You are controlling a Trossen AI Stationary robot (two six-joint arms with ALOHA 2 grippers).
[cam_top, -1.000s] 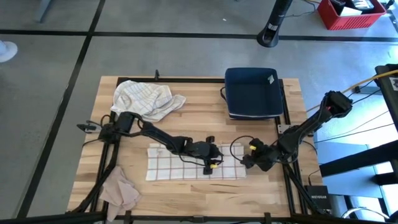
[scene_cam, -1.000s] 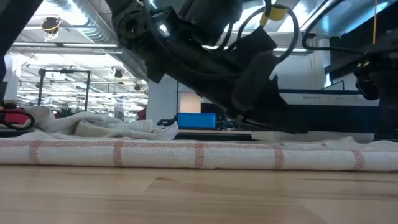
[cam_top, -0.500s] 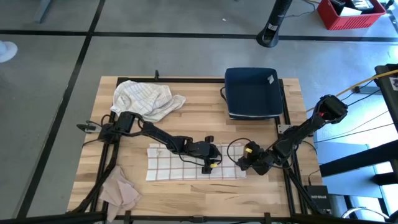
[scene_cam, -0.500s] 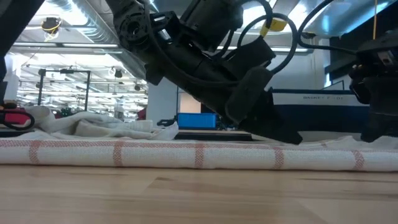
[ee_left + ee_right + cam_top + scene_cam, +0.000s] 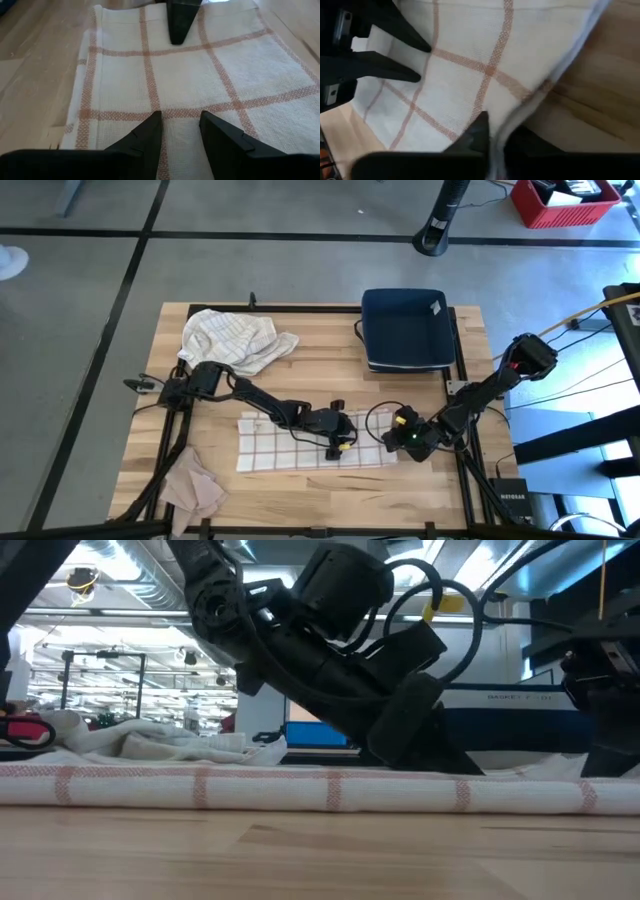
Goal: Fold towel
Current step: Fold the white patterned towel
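The checked towel lies flat on the wooden bench, at about 6 o'clock from the bench centre. The left end effector rests on the middle of the towel, with its fingers a little apart and the cloth showing between them. The right end effector is at the towel's 3 o'clock edge, pressed together and pinching this edge, which is lifted slightly. A crumpled white cloth lies at 10 o'clock, a dark blue tray at 1 o'clock, and a beige rag at 7 o'clock.
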